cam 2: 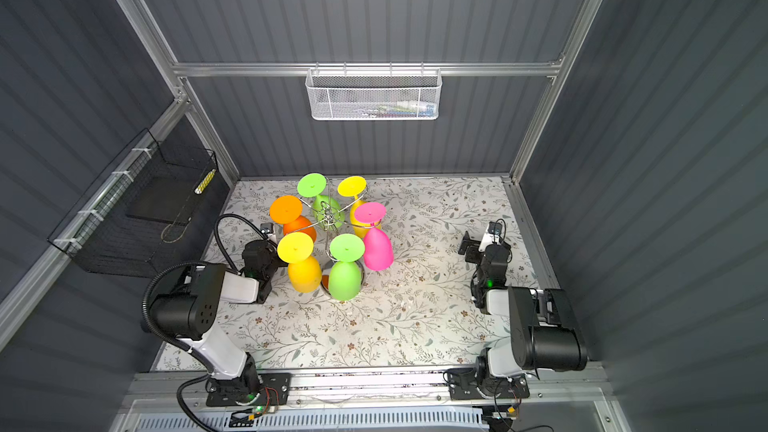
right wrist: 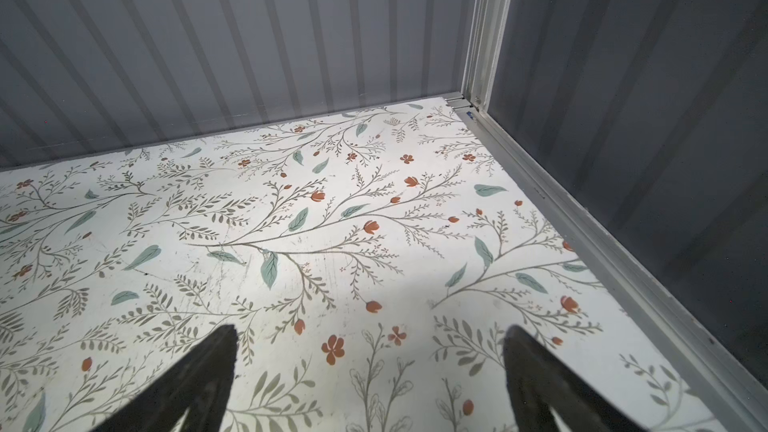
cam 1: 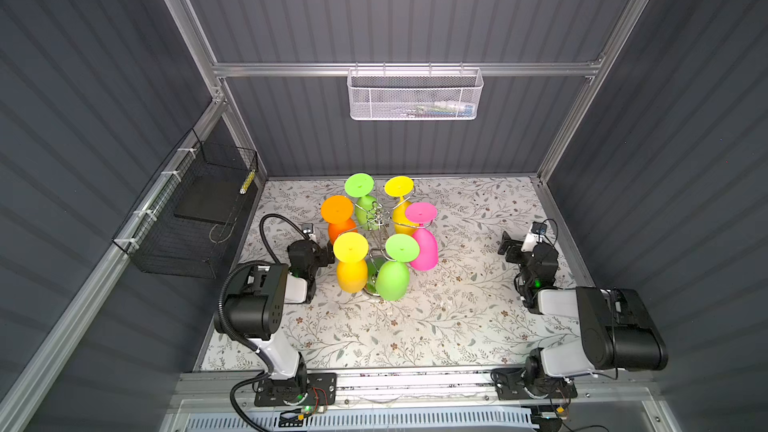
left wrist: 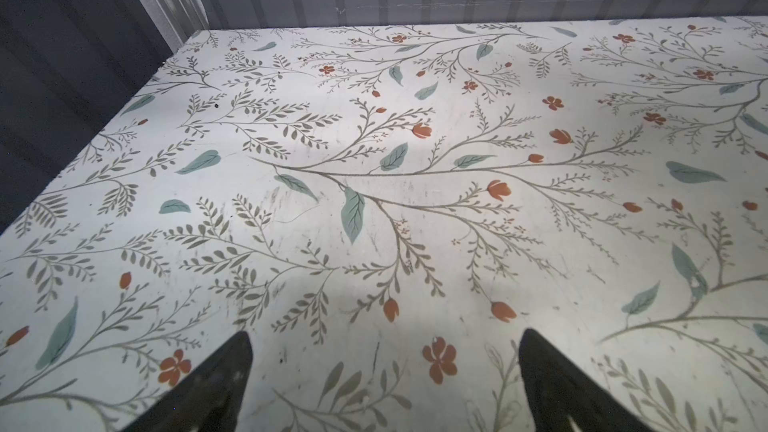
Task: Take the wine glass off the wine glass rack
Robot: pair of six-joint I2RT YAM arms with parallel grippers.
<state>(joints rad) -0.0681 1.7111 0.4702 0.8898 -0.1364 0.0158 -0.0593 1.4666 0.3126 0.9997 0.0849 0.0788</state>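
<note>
Wine glass rack (cam 1: 376,216), just beside my open left gripper (left wrist: 385,333), is risking tipping if I'm snagging neighbouring glasses (cam 1: 351,272); right gripper (right wrist: 370,328) is also gaping, well apart.

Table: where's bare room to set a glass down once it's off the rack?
Widest bare patch: the front of the table, from the wine glass rack to the near edge. Also free: the strip between the pink glass and the right gripper. Crowded: around the rack, where the left gripper sits close beside the orange glass.

wine glass rack (cam 1: 377,214), base mostly hidden
</note>
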